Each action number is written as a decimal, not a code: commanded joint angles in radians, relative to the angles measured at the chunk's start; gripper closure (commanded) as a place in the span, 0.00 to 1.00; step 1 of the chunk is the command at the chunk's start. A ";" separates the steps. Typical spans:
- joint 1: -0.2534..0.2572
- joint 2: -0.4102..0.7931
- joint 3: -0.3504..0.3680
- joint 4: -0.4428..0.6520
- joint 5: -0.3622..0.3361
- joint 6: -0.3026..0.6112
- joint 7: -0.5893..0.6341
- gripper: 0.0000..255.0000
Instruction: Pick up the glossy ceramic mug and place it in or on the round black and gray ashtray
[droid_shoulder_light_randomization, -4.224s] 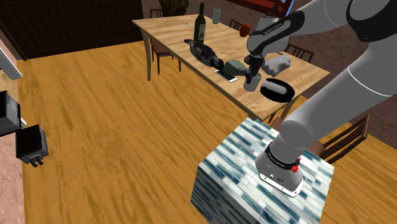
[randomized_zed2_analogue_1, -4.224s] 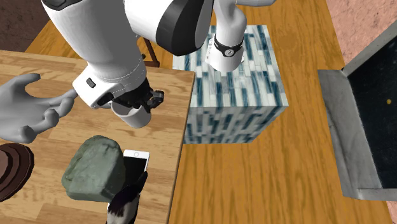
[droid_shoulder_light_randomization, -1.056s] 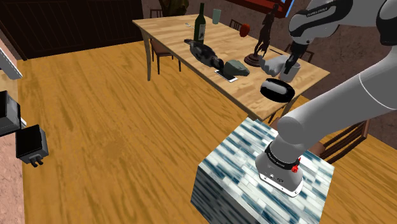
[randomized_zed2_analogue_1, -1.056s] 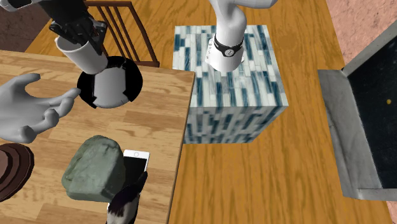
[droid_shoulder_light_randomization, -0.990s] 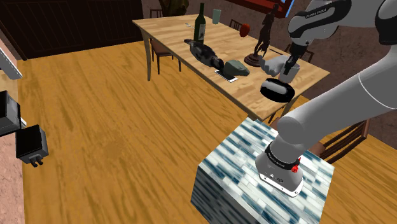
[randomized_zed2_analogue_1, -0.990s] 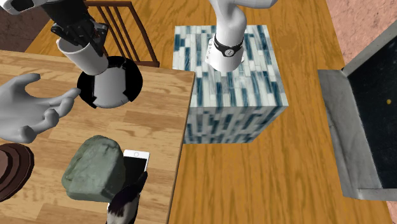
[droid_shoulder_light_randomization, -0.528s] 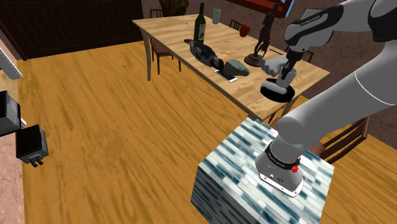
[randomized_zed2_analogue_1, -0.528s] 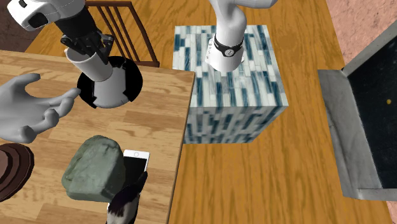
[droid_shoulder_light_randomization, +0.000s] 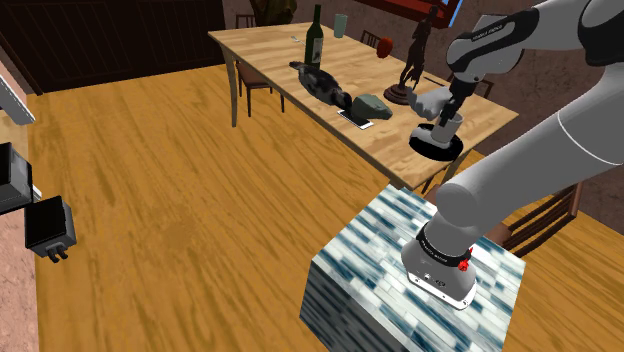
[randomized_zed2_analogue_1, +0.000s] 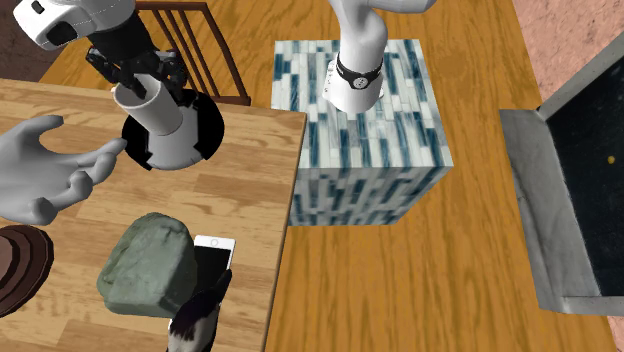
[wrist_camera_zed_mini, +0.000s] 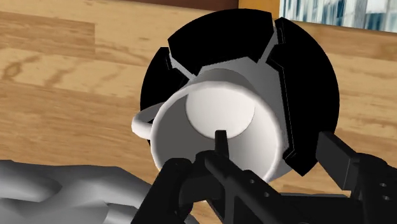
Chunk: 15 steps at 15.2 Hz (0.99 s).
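With the white mug (randomized_zed2_analogue_1: 160, 125) standing in the black ashtray (randomized_zed2_analogue_1: 216, 128) and your claw (randomized_zed2_analogue_1: 135, 78) released around its rim, placement looks done; lift straight up without clipping it.

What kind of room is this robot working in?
Probably a home dining room: a long wooden table with a chair drawn up to it, a wine bottle standing on top, and a wooden floor.

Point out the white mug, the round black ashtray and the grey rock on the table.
white mug (randomized_zed2_analogue_1: 163, 125): second exterior view, on its outer side wall.
round black ashtray (randomized_zed2_analogue_1: 208, 128): second exterior view, on its bare right part.
grey rock (randomized_zed2_analogue_1: 148, 262): second exterior view, on its top face.
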 joint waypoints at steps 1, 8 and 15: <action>0.000 0.000 0.000 0.000 0.000 0.000 0.000 0.00; -0.004 -0.066 0.041 0.078 -0.011 -0.141 0.017 0.00; -0.004 -0.066 0.042 0.078 -0.011 -0.141 0.017 0.00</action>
